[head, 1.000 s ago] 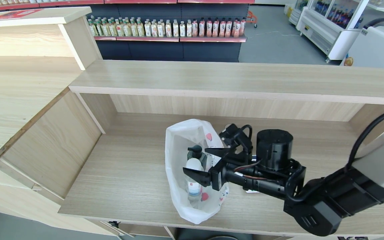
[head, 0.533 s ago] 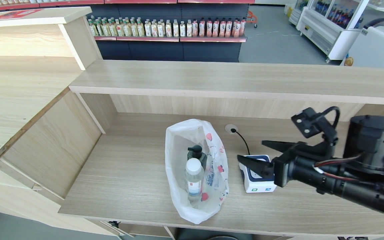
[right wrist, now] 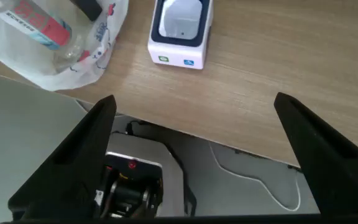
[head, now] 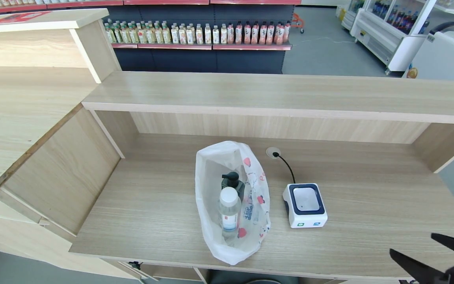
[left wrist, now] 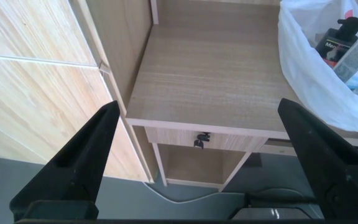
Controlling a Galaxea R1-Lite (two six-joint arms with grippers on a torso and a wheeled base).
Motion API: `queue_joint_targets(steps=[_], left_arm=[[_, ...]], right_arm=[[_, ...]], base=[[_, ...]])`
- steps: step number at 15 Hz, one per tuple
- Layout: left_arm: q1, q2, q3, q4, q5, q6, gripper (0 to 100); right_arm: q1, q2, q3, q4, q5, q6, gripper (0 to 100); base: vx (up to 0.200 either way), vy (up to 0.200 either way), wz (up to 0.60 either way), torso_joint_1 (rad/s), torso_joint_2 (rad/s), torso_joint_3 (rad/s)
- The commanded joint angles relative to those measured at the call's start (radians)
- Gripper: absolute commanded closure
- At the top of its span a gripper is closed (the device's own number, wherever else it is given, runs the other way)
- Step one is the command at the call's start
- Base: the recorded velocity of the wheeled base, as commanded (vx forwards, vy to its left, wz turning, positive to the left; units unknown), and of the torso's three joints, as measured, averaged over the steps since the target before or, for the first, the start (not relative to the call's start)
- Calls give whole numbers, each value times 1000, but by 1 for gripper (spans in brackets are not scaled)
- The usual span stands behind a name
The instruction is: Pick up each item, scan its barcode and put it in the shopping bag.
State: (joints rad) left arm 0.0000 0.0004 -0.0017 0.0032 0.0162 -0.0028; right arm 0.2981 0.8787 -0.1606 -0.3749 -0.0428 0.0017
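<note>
The right gripper [head: 411,243] has its jaws wide apart and nothing is between them. It hangs at the near right edge of the counter [head: 152,209]. The left gripper [left wrist: 194,109] is also spread wide with nothing in it, and it hangs off the near left corner of the counter. Going left from the right gripper you first meet the white scanner [head: 305,204], flat on the counter with its window facing up and a black cord [head: 287,167] running from it to a hole at the back. Just past the scanner, on its left, stands the shopping bag [head: 205,221] with its mouth open to the top. Inside it are a clear bottle [head: 229,209] with a white cap and, behind it, a dark pump bottle [head: 233,182]. Both stand tall in the bag, tops up, close side by side. So the scanner sits between the right gripper and the bag, while only bare wood lies between the left gripper and the bag. Every item I can see is in the bag, so the job looks about done.
</note>
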Motion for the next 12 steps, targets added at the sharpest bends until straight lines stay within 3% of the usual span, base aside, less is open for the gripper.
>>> queue_joint_targets(steps=[1, 4, 7, 12], left_arm=[[0, 0, 0, 0, 1, 0, 0], [0, 0, 0, 0, 1, 0, 0], [0, 0, 0, 0, 1, 0, 0], [0, 0, 0, 0, 1, 0, 0]], right_arm=[[-206, -455, 161, 172, -3, -80, 0], [-255, -690, 161, 344, 14, -77, 0], [-306, -876, 161, 333, 20, -74, 0], [-300, -879, 161, 360, 27, -60, 0]], base=[[0, 0, 0, 0, 0, 0], [0, 0, 0, 0, 0, 0], [0, 0, 0, 0, 0, 0], [0, 0, 0, 0, 0, 0]])
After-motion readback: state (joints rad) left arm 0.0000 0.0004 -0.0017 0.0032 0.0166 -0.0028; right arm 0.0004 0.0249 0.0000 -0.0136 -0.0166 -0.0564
